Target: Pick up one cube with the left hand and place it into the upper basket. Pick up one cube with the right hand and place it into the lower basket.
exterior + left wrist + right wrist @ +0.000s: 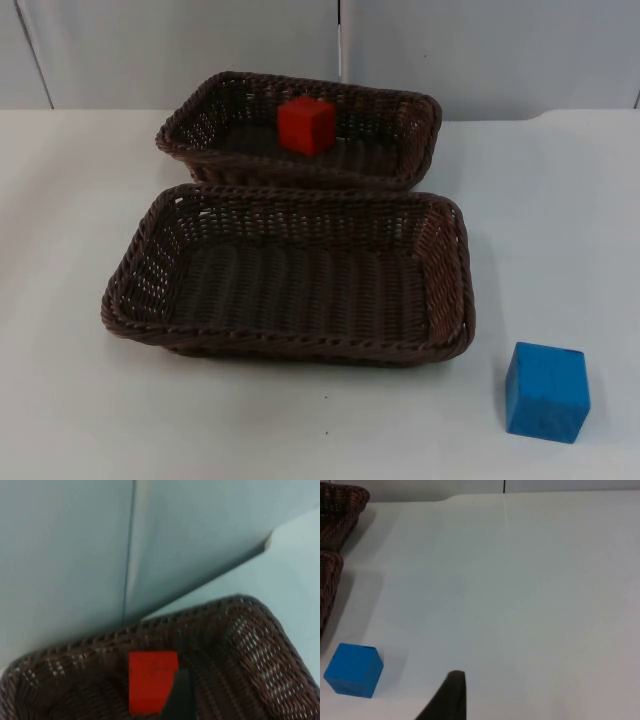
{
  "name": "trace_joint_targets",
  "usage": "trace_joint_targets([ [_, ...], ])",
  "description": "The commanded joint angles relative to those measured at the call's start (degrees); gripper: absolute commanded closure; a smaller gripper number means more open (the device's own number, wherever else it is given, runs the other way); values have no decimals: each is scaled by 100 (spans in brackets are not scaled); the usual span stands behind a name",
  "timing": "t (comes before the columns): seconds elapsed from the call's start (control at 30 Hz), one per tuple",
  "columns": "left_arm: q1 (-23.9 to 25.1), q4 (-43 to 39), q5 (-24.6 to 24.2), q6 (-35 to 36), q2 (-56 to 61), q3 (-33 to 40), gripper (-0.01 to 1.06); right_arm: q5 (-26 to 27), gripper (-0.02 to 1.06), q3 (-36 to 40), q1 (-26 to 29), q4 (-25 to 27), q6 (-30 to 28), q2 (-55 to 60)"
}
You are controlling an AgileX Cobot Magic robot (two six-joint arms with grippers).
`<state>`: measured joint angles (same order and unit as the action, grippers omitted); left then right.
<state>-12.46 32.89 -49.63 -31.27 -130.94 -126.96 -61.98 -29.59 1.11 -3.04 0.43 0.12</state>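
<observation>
A red cube (pixel 306 124) lies inside the upper basket (pixel 410 135), the brown wicker one nearest the wall. From the left wrist, the same red cube (pixel 150 680) rests on the upper basket's weave (pixel 240 650), and my left gripper (pixel 179 697) hovers over it, clear of the cube. The lower basket (pixel 150 250) holds nothing. A blue cube (pixel 546 391) stands on the table to the right of that basket's front corner. My right gripper (pixel 451 696) hangs above the bare table, a little to the side of the blue cube (pixel 354 670).
The grey partition wall (pixel 450 50) runs just behind the upper basket. The two baskets sit close together, nearly rim to rim. White table top (pixel 560 220) stretches to the right of both baskets.
</observation>
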Motion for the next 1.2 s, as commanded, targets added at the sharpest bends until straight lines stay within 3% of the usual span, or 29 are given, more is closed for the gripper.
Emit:
trace_joint_targets([
  [0.0,-12,-28,-117,25,147,-28,33,18,0,12,-31,-26,2,-12],
  [0.4,-12,-209,-104,368,526,67,33,18,0,12,-31,-48,2,-12],
  [0.57,-12,-232,-3,427,817,561,33,18,0,12,-31,-48,2,-12],
  [0.77,-12,-280,612,427,1522,1579,33,18,0,12,-31,-48,2,-12],
  [0.9,-12,-490,1268,442,2462,2770,33,18,0,12,-31,-55,2,-12],
  [1.17,-12,-634,1471,463,3687,3886,33,18,0,12,-31,-66,2,-12],
])
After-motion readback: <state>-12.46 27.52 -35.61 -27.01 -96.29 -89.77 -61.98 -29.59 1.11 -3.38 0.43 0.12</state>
